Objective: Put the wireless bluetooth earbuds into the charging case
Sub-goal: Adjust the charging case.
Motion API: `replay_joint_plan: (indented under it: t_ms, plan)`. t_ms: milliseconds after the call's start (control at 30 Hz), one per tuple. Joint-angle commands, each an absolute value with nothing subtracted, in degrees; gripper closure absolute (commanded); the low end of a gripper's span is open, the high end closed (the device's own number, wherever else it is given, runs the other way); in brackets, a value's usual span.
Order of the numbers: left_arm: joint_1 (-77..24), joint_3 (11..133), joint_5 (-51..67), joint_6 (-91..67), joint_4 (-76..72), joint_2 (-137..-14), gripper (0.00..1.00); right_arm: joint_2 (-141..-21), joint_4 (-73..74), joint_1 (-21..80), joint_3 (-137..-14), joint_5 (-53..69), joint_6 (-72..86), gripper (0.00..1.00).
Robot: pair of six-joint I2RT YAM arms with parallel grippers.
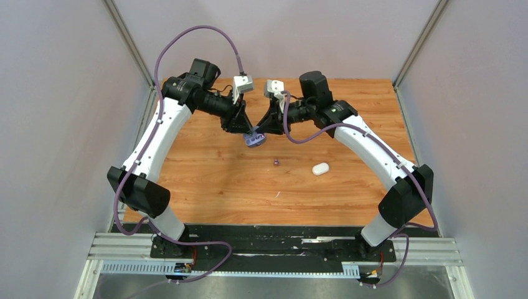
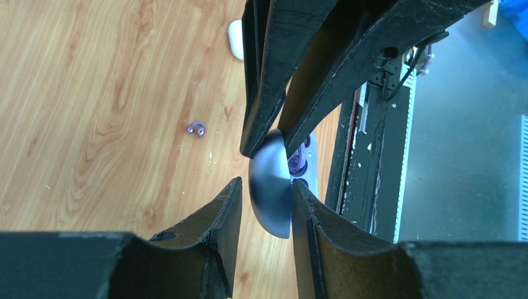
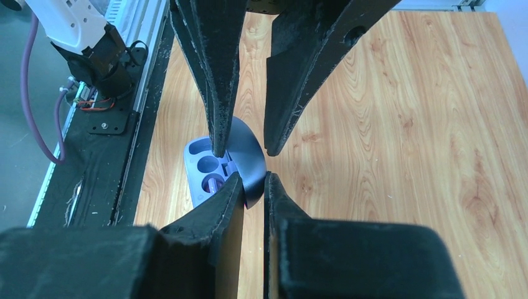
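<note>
Left claw [image 1: 244, 129], right claw [image 1: 266, 128] tip-to-tip on case [image 1: 254, 141]

Soft, even light fills the overhead view: the wooden table [image 1: 205, 187] is bright, and the shadows beneath the arms are faint. In both wrist views the left hand [image 2: 266, 184] and the right hand [image 3: 253, 175] loom dark and nearly featureless, softest in focus nearest the lens. Beyond the fingertips the wood grain is crisp. The domed lid [image 2: 271, 215] between the left hand's fingers carries a pale sheen along its curve. Farther past that hand the white case [image 2: 235, 38] is bright, its edges clear.
</note>
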State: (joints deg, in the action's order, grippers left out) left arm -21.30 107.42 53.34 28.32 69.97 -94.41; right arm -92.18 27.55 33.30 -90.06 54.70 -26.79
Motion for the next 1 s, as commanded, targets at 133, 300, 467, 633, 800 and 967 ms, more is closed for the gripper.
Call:
replay_joint_plan:
  t_ms: [133, 300, 467, 633, 800, 967]
  plan:
    - [-21.5, 106.4, 52.7, 26.5, 65.8, -92.8, 0.57, -92.3, 25.2, 33.8, -92.2, 56.7, -24.2, 1.00]
    - [-21.5, 105.8, 53.4, 27.7, 66.2, -92.8, 0.58, -92.5, 24.4, 33.8, -92.2, 56.6, -22.8, 1.00]
    - [-21.5, 105.6, 53.2, 29.4, 67.4, -93.0, 0.58, -92.4, 24.3, 33.8, -92.0, 56.6, -22.6, 1.00]
    - [-21.5, 104.9, 52.8, 30.9, 67.6, -92.7, 0.53, -92.3, 24.1, 33.8, -91.9, 56.7, -22.4, 1.00]
    - [-21.6, 104.6, 52.6, 30.5, 66.5, -92.7, 0.58, -92.3, 24.0, 33.8, -91.8, 56.9, -22.3, 1.00]
    - [-21.5, 104.9, 53.7, 29.4, 66.1, -93.3, 0.63, -92.2, 24.0, 33.9, -91.5, 57.1, -22.8, 1.00]
